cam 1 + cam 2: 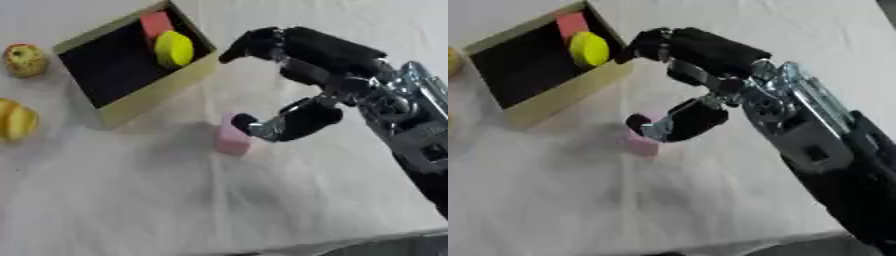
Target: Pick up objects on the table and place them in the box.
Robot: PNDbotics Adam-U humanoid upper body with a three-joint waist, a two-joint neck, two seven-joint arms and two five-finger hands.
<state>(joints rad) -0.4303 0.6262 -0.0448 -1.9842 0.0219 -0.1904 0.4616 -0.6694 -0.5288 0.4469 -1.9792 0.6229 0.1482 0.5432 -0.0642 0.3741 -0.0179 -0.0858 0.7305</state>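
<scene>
On a tabletop (131, 210) draped in pale, creased cloth, the right robot hand (302, 75) hangs released, thumb tip hovering above a pink block (231, 140) just beside the box (149, 97), which holds a yellow piece (174, 49) and a red block (156, 23).

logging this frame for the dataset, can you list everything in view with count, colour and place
box: 1, tan walls, black inside, upper left of the table
red block: 1, red, far corner inside the box
yellow disc: 1, yellow, inside the box beside the red block
pink block: 1, pink, on the cloth at centre, beside the thumb
fruit: 2, yellow-red, left edge, outside the box
tablecloth: 1, white, covering the table
right hand: 1, black, over the pink block, fingers extended
</scene>
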